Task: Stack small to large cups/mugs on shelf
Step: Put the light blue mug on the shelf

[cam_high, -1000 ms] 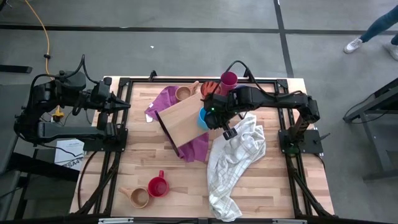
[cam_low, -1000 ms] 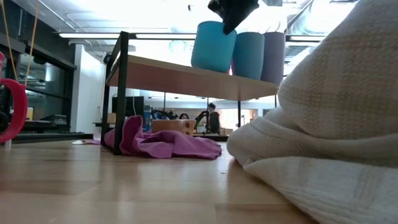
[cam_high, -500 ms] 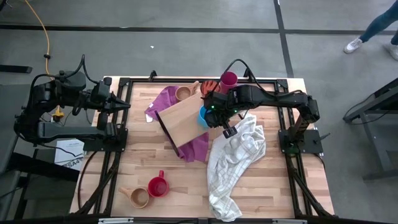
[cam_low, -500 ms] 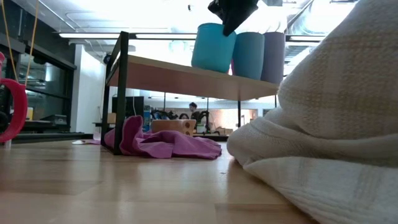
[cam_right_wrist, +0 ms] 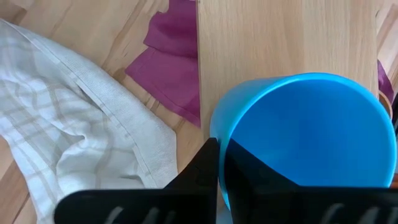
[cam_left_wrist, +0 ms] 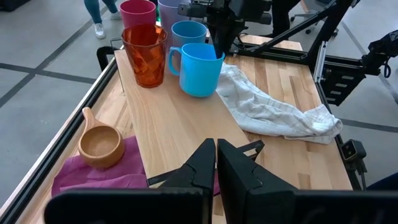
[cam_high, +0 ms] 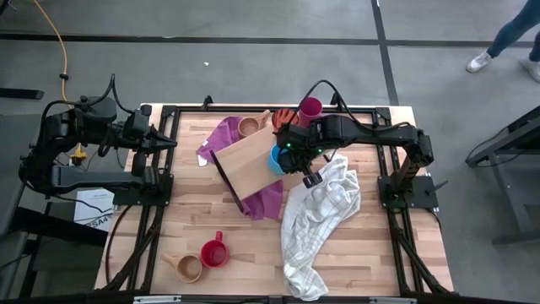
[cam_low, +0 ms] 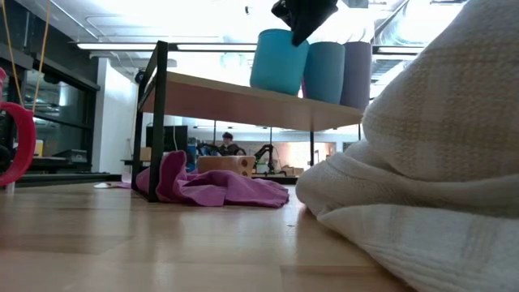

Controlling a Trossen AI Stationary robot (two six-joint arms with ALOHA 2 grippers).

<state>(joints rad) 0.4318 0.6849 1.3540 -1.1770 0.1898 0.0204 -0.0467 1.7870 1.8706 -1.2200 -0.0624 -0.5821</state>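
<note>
A large blue handled mug (cam_high: 277,159) stands on the light-wood shelf board (cam_high: 243,165) near the board's right edge. My right gripper (cam_high: 291,160) is shut on its rim and shows from the side in the low view (cam_low: 298,24). Behind the mug on the board stand a smaller blue cup (cam_left_wrist: 188,32), an orange-red tumbler (cam_left_wrist: 144,55), a magenta tumbler (cam_left_wrist: 138,12) and a lavender tumbler (cam_left_wrist: 171,9). My left gripper (cam_high: 170,143) is shut and empty at the table's left edge. My right gripper holds the large blue mug by its rim (cam_right_wrist: 216,127), on the side toward the white towel. One finger is inside the mug and one outside. The fingers come from above, pointing down. The mug stands upright with its base (cam_low: 274,84) on the shelf board.
A tan handled cup (cam_left_wrist: 99,146) sits on the purple cloth (cam_high: 221,135) by the shelf's far left. A red mug (cam_high: 213,252) and a tan mug (cam_high: 187,268) stand at the near left. A white checked towel (cam_high: 316,219) lies crumpled right of the shelf.
</note>
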